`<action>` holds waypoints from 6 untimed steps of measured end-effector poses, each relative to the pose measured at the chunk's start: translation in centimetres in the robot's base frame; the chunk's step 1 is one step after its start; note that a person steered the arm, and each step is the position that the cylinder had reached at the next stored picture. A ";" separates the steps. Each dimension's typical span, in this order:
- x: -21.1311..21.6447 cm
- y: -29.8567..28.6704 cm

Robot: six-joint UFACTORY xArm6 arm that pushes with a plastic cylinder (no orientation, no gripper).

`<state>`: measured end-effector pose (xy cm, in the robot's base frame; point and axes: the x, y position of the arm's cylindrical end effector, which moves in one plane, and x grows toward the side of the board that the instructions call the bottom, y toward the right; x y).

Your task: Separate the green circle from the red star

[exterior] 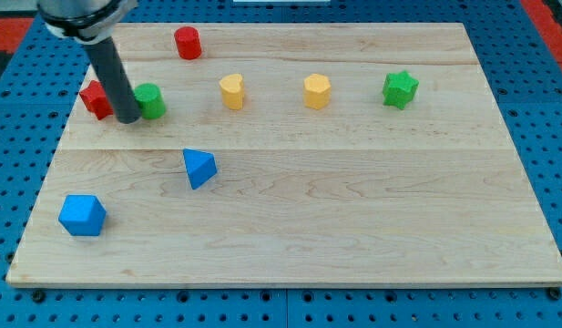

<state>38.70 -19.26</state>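
The green circle (pixel 151 100) stands on the wooden board at the view's upper left. The red star (pixel 96 98) lies just to its left, partly hidden by my rod. My tip (pixel 127 118) sits between the two blocks, touching or nearly touching the green circle's left side and the red star's right side.
A red cylinder (pixel 188 43) stands near the top edge. A yellow heart (pixel 231 91), a yellow hexagon (pixel 317 91) and a green star (pixel 400 89) line up to the right. A blue triangle (pixel 199 168) and a blue cube (pixel 82 215) lie lower left. The board (pixel 353 210) rests on a blue pegboard.
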 end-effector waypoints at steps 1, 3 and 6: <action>-0.6 2.4; 1.7 1.2; -6.7 -1.5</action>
<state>32.03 -20.74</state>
